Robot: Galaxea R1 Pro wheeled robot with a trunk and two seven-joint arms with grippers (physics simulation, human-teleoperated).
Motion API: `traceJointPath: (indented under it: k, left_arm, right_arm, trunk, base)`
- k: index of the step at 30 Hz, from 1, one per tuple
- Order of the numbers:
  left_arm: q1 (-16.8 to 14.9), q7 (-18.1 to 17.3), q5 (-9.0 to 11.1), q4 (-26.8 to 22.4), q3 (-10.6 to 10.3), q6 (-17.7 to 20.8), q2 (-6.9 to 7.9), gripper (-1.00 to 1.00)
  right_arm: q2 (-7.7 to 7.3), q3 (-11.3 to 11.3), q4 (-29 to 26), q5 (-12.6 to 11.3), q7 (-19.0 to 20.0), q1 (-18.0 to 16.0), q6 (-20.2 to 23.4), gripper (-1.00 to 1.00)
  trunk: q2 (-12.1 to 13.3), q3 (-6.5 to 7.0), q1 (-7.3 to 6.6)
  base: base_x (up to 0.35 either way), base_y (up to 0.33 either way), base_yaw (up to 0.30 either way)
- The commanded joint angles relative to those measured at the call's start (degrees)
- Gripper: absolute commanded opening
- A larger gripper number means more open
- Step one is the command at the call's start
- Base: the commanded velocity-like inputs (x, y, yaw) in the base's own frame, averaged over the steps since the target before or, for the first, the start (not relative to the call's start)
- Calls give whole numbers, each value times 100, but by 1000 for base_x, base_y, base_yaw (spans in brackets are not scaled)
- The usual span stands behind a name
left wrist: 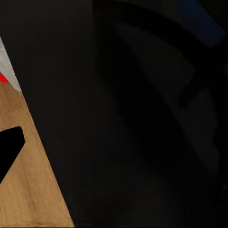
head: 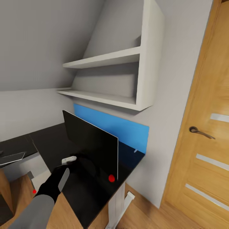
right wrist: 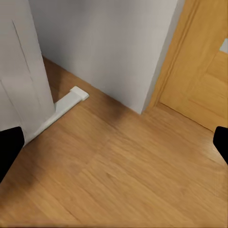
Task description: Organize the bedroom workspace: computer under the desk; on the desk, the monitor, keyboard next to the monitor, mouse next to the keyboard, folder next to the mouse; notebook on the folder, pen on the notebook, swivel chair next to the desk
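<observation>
Left end effector at the monitor's foot on the desk

The large black flat monitor (head: 90, 144) stands on the black L-shaped desk (head: 52, 140) before its blue back panel (head: 127, 128). The left end effector (head: 68, 160) reaches beside the screen; whether its fingers are apart cannot be told. The right end effector's fingertips (right wrist: 9, 149) spread wide above wooden floor (right wrist: 118, 175).

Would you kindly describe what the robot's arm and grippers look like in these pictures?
In the head view, the left arm has a light grey forearm shell leading into a black wrist with a grey strip, ending in a pale gripper piece. In the right wrist view, the right gripper's fingertips are plain black. No cables or markings show.
</observation>
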Motion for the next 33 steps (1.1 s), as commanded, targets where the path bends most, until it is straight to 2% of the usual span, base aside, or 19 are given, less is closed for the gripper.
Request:
traceJointPath:
  k: [1, 11, 19, 33]
  left_arm:
    - [-4, 39, 60, 11, -4, 17, 3, 100]
    - [-4, 39, 61, 82, 0, 16, 28, 100]
    - [-4, 39, 59, 134, 2, 6, 30, 100]
    - [-4, 39, 77, 316, 7, -64, 63, 100]
  right_arm:
    - [0, 25, 12, -14, -17, -7, -15, 100]
    - [0, 25, 12, -13, -16, -7, 27, 100]
    - [3, 31, 12, -13, -16, -7, 44, 100]
    - [26, 32, 12, -13, -20, -7, 44, 100]
  trunk:
    - [-8, -11, -1]
    - [-8, -15, -1]
    - [-8, -35, -1]
    - [-8, -83, -1]
  base:
    - [-211, 0, 80]
    - [-299, 32, 38]
    - [-282, 30, 189]
    - [-45, 2, 249]
